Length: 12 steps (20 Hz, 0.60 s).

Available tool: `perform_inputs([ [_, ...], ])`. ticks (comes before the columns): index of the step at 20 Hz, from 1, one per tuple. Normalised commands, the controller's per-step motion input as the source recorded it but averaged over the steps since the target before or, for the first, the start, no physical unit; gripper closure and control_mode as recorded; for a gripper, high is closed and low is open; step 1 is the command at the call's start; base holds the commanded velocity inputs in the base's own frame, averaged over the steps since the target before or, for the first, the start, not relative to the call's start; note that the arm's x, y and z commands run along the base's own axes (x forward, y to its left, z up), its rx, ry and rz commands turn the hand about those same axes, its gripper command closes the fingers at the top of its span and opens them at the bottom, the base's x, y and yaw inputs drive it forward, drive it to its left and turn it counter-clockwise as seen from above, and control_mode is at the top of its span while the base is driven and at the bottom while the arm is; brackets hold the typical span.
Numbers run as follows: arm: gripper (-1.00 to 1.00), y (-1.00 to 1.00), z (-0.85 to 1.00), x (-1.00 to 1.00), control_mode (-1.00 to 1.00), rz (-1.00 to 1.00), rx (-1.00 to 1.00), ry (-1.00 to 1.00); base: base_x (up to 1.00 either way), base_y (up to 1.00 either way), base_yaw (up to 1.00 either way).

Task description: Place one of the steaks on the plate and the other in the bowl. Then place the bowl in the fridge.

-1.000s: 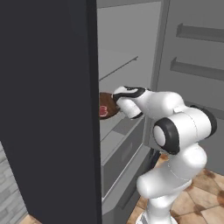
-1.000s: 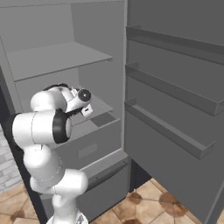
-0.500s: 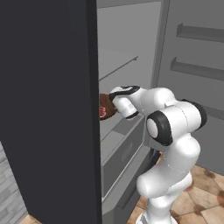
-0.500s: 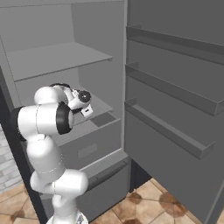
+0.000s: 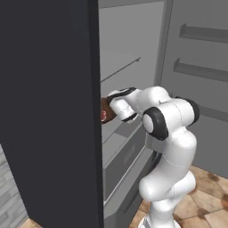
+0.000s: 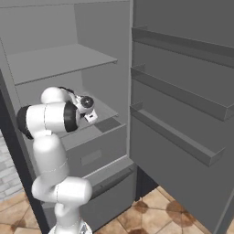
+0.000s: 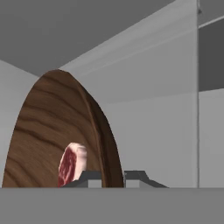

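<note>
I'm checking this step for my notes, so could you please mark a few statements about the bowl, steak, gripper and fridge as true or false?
1. The fridge door is open. True.
2. The gripper is open and clear of the bowl. False: it is shut on the bowl rim.
3. A steak lies in the bowl. True.
4. The bowl is over the floor outside the fridge. False: it is inside, above a shelf.
5. The door racks hold bottles. False: nothing on them.

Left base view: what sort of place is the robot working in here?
Most likely a kitchen, rendered: the arm reaches into an open dark fridge with pale shelves, carrying a wooden bowl that holds a raw steak, over a tiled floor.
</note>
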Motion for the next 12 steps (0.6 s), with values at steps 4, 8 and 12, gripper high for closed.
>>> perform_inputs([
  [4, 1.0, 0.35, -0.15, 0.22, -1.0, -0.04, 0.0, -0.01, 0.0, 0.0, 0.0],
  [8, 1.0, 0.16, -0.3, 0.21, -1.0, -0.04, -0.01, 0.0, 0.0, 0.0, 0.0],
  [12, 1.0, 0.0, -0.18, 0.2, -1.0, -0.04, -0.02, 0.01, 0.0, 0.0, 0.0],
])
